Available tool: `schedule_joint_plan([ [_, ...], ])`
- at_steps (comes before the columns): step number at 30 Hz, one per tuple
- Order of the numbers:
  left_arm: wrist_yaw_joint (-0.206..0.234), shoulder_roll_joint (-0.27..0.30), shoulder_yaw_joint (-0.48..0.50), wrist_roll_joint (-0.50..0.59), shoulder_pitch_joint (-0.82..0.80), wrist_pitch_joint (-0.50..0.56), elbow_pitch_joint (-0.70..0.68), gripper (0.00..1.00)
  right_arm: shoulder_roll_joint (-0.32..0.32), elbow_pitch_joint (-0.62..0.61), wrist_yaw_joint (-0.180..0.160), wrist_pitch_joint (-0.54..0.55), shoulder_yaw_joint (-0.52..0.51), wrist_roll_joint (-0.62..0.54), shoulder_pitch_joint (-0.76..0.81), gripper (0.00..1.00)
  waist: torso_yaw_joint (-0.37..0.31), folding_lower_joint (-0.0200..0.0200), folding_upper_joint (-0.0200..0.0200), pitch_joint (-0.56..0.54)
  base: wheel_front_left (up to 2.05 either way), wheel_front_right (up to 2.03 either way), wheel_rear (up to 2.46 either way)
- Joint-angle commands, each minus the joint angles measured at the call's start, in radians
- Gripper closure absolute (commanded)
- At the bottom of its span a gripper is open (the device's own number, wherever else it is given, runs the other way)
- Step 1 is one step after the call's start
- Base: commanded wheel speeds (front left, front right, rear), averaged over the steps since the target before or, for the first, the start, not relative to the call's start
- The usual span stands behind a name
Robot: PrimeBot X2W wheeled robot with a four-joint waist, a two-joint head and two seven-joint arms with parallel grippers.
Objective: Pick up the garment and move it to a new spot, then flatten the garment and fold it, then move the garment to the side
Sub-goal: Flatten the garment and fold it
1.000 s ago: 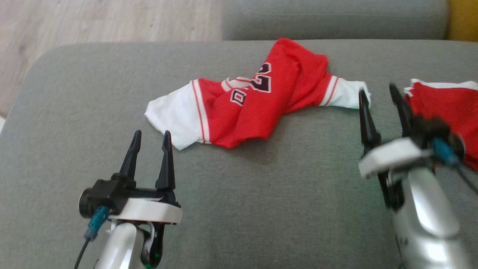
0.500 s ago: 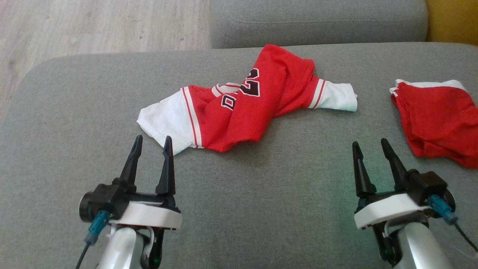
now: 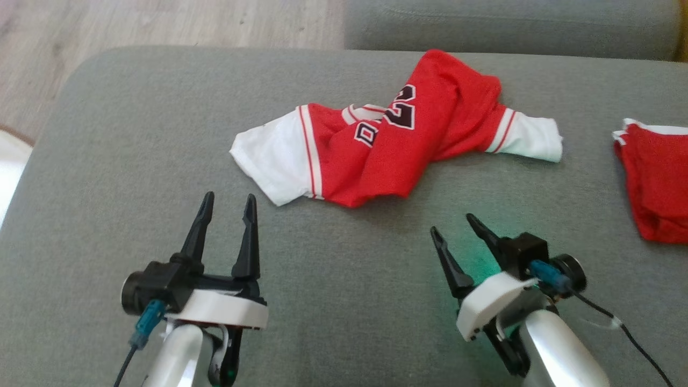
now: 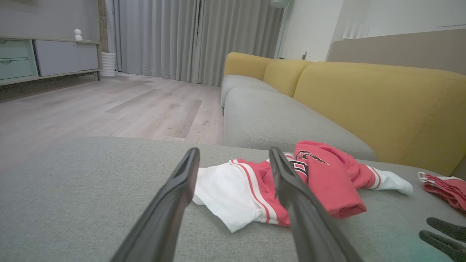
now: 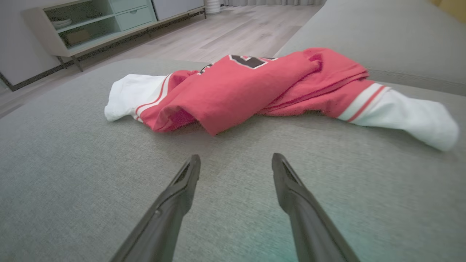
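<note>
**Head view: one crumpled jersey on the sofa seat, pickup not yet begun**

Item 1. Garment (image 3: pixel 398 150), count one. A red jersey with dark numerals, lying twisted and bunched across the far middle of the grey sofa seat (image 3: pixel 134 134). One white sleeve (image 3: pixel 271 161) trails toward the robot's left. A second white sleeve (image 3: pixel 532 141) trails toward its right.

Item 2. Left hand (image 3: pixel 229 196), count one, two dark fingers. The fingers are spread and hold nothing. It is just short of the nearer white sleeve and not touching it.

Item 3. Right hand (image 3: pixel 451 223), count one, two dark fingers. These too are spread and empty, angled toward the jersey's red body, with bare cushion between.

Item 4. Second red garment (image 3: pixel 653 183), count one. It lies apart at the right edge and looks already folded, so it is best left alone.

Handling note, offered as judgement. The step in hand is the reach for the pickup. Each hand would do well to take its own side, pinching near a sleeve seam or the shoulder rather than the loose middle fold. That way the cloth should hang open when lifted instead of staying knotted. The fingertips need to come down low enough to gather fabric without ploughing into the cushion. Both hands should close before either one rises.
</note>
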Motion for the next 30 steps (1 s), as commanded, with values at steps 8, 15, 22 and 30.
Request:
schedule_joint_plan([
  [8, -0.001, 0.008, -0.012, -0.024, -0.080, -0.008, -0.020, 0.00, 0.005, 0.128, -0.001, -0.013, 0.082, 0.068, -0.162, 0.00, 0.085, -0.0001, 0.0000, 0.055, 0.00, 0.00, 0.00],
  [15, 0.004, 0.008, -0.039, -0.040, -0.101, -0.008, -0.016, 0.00, 0.005, 0.261, -0.001, -0.055, 0.067, 0.088, -0.253, 0.00, 0.140, -0.0001, 0.0000, 0.087, 0.00, 0.00, 0.00],
  [22, 0.010, 0.008, -0.054, -0.048, -0.103, -0.008, -0.014, 0.00, 0.005, 0.363, -0.001, -0.099, 0.027, 0.125, -0.321, 0.00, 0.172, -0.0001, 0.0000, 0.101, 0.00, 0.00, 0.00],
  [30, 0.018, 0.008, -0.050, -0.050, -0.096, -0.008, -0.010, 0.00, 0.005, 0.446, -0.001, -0.151, 0.032, 0.139, -0.368, 1.00, 0.167, -0.0001, 0.0000, 0.091, 0.00, 0.00, 0.00],
])
